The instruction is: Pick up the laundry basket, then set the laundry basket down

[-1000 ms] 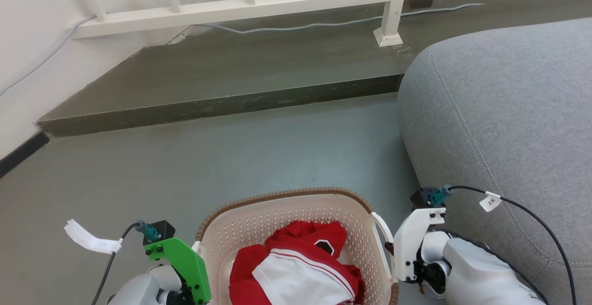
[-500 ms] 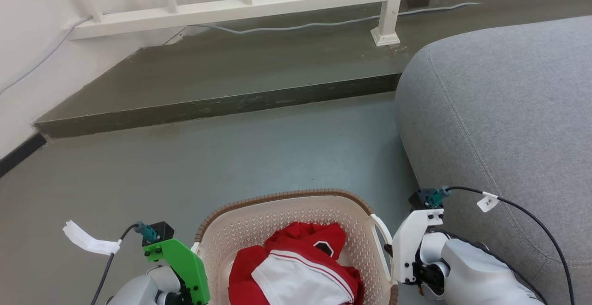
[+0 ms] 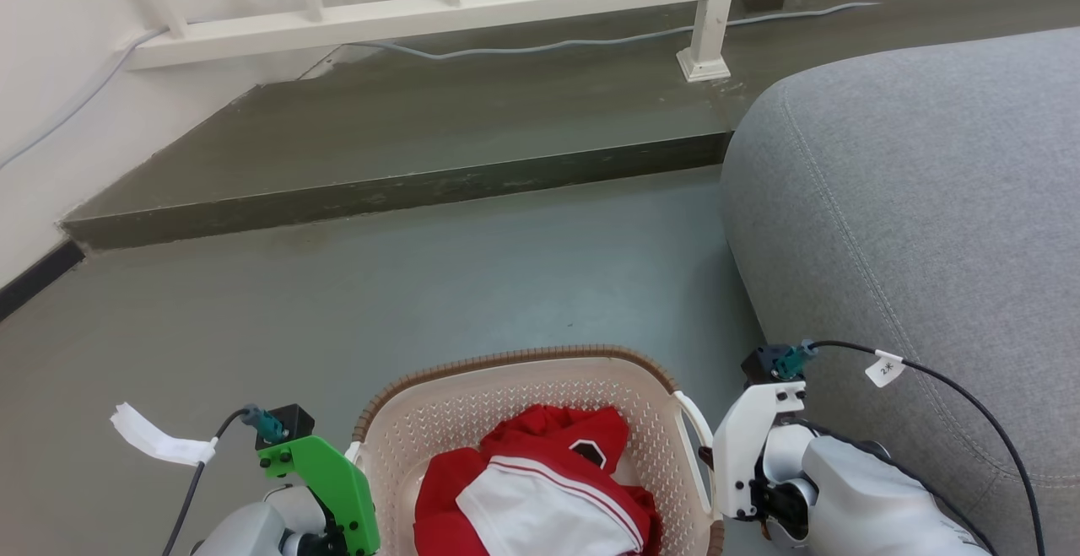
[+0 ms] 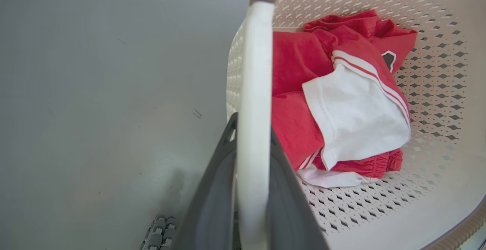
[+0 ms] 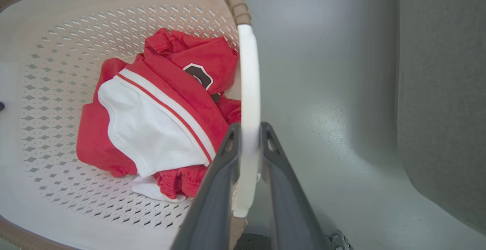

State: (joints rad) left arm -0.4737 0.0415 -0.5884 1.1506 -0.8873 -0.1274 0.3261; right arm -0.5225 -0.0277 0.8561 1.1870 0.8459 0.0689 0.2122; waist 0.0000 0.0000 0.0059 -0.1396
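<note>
cream perforated plastic with a brown rim, the laundry basket (image 3: 506, 359) shows at 6 o'clock in the head view, above the grey floor (image 3: 422, 286); i cannot tell if it touches. red and white clothes (image 3: 540, 488) lie heaped inside. the left gripper (image 4: 252, 125) is clamped on the left handle (image 4: 254, 71) at the basket's 9 o'clock; the right gripper (image 5: 250, 126) pinches the right handle (image 5: 248, 71) at 3 o'clock. a grey sofa (image 3: 911, 202) lies near, at 3 o'clock.

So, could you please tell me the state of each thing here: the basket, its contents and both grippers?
laundry basket: upright, gripped at both handles; lifted or on the floor, cannot tell.
left gripper: shut on the left handle.
right gripper: shut on the right handle.
red and white clothes: crumpled, lying inside the laundry basket.
</note>
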